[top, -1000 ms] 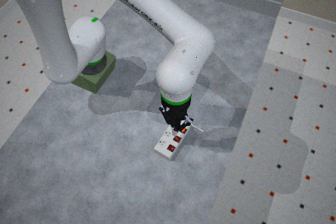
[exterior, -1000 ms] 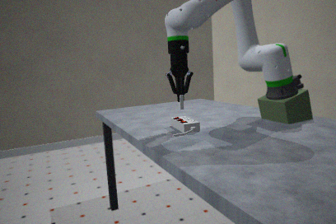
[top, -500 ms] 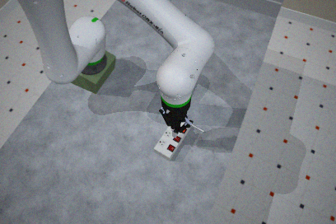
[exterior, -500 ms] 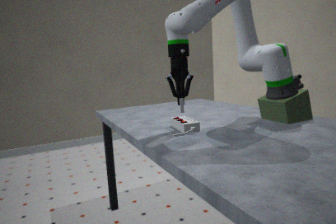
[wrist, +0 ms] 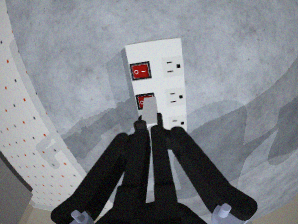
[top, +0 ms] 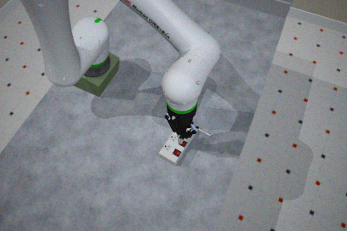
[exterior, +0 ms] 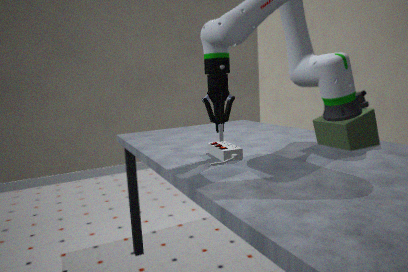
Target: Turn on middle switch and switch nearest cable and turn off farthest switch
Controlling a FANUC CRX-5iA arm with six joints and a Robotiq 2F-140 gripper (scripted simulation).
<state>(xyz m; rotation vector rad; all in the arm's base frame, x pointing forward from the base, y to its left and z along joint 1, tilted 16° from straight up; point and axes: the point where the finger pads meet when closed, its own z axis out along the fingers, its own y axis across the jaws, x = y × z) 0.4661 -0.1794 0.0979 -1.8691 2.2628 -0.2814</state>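
Note:
The white power strip [top: 173, 149] [exterior: 226, 151] [wrist: 157, 75] lies right way up on the grey table [top: 85, 175] [exterior: 300, 206] [wrist: 233, 16], with its red switches and sockets facing up. A thin cable stub [top: 203, 132] leaves the end under my wrist. My gripper [top: 185, 134] [exterior: 220, 135] [wrist: 151, 106] is shut on a thin grey rod and points straight down at that cable end of the strip. In the wrist view the far switch [wrist: 140, 70] is in full sight. The middle switch [wrist: 141, 99] shows just beyond the fingertips. The switch nearest the cable is hidden under the fingers. I cannot tell whether the tips touch the strip.
The arm's green base block [top: 99, 82] [exterior: 347, 133] stands at the back of the table. The table's edge [exterior: 165, 166] runs close to the strip, with tiled floor [top: 306, 98] below.

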